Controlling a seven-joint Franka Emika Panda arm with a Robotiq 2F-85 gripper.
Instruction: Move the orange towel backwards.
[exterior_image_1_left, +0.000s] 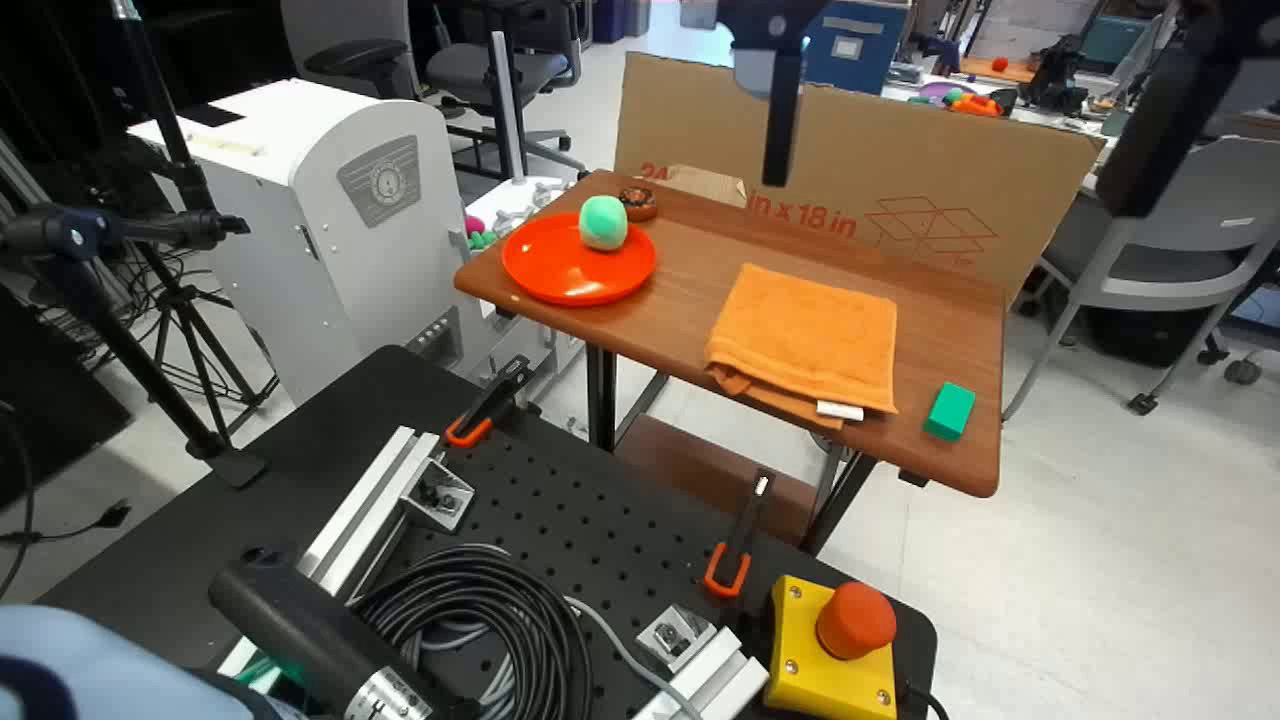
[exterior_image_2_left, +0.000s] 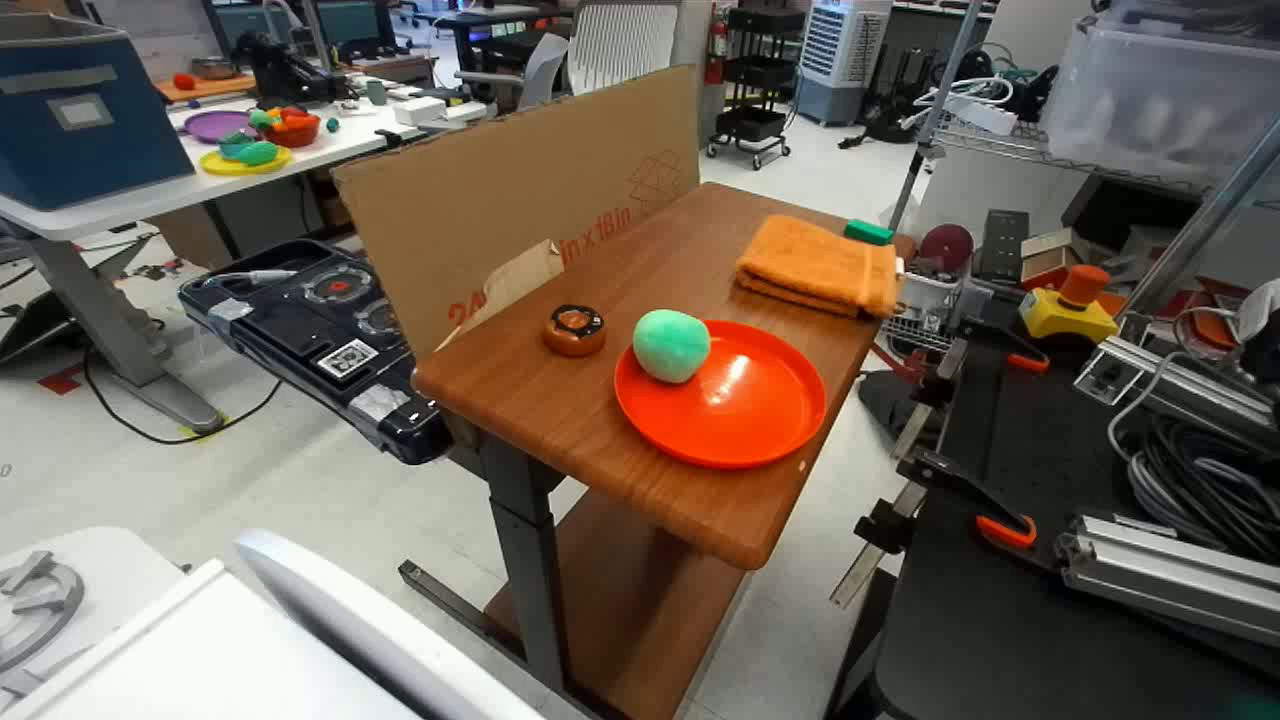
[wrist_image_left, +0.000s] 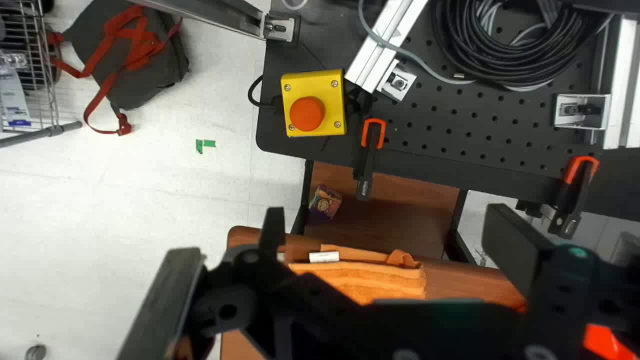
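Note:
The orange towel (exterior_image_1_left: 805, 335) lies folded on the wooden table, close to its edge on the black bench's side. It also shows in an exterior view (exterior_image_2_left: 820, 265). A white tag sticks out from its edge. My gripper (exterior_image_1_left: 950, 198) is open and empty, held high, with its two dark fingers wide apart at the top of that exterior view. In the wrist view my gripper (wrist_image_left: 384, 215) hides much of the towel (wrist_image_left: 365, 280), and only its tag-side edge shows between the fingers. The gripper does not touch the towel.
A red-orange plate (exterior_image_1_left: 575, 275) with a green ball (exterior_image_1_left: 603, 222) stands on the table (exterior_image_1_left: 690, 235), near a brown ring-shaped object (exterior_image_1_left: 638, 203). A green block (exterior_image_1_left: 949, 411) lies beside the towel. A cardboard sheet (exterior_image_1_left: 830, 150) stands along the far edge. Clamps and a stop button (exterior_image_1_left: 835, 640) are on the black bench.

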